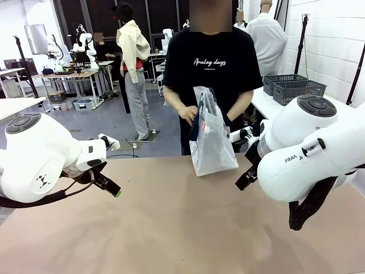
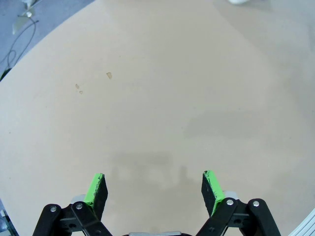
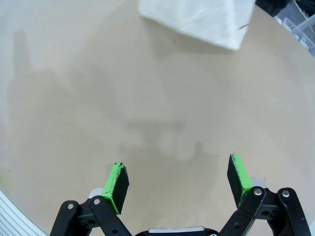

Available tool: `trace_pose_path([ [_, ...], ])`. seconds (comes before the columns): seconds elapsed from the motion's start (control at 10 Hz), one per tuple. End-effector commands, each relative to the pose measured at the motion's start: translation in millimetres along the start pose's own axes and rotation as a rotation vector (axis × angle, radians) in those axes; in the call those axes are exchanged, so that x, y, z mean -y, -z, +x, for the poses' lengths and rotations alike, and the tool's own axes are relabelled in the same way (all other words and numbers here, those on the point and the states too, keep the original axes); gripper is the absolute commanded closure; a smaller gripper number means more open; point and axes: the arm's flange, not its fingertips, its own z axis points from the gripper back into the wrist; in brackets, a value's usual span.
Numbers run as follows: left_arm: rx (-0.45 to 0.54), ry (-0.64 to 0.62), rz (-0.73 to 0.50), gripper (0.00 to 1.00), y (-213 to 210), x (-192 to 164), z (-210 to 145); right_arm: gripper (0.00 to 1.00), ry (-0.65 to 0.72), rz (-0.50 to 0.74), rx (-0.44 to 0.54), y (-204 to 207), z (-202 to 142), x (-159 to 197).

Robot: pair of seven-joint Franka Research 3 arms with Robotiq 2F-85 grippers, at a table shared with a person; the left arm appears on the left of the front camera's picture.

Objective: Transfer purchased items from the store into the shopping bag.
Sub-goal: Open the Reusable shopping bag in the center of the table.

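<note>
The translucent white plastic shopping bag with navy handles [image 1: 212, 142] is stood at the far edge of the tan table [image 1: 171, 228] and is gripped near its mouth by the person's hand [image 1: 187, 114]. The left gripper [image 2: 153, 189] and right gripper [image 3: 177, 179] are poised above bare table, fingers spread wide, nothing pinched. Both are best held clear until the mouth is opened towards them. What the bag contains cannot be told.
</note>
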Motion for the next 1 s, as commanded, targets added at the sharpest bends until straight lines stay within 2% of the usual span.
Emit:
trace_pose_path([
  [0.0, 0.000, -0.003, 0.001, 0.00, -0.1, -1.2, -0.6, 0.00, 0.000, 0.000, 0.000, 0.0, 0.0, 0.1],
  [0.9, 0.000, -0.003, 0.001, 0.00, -0.1, -1.2, -0.6, 0.00, 0.000, 0.000, 0.000, 0.0, 0.0, 0.1],
])
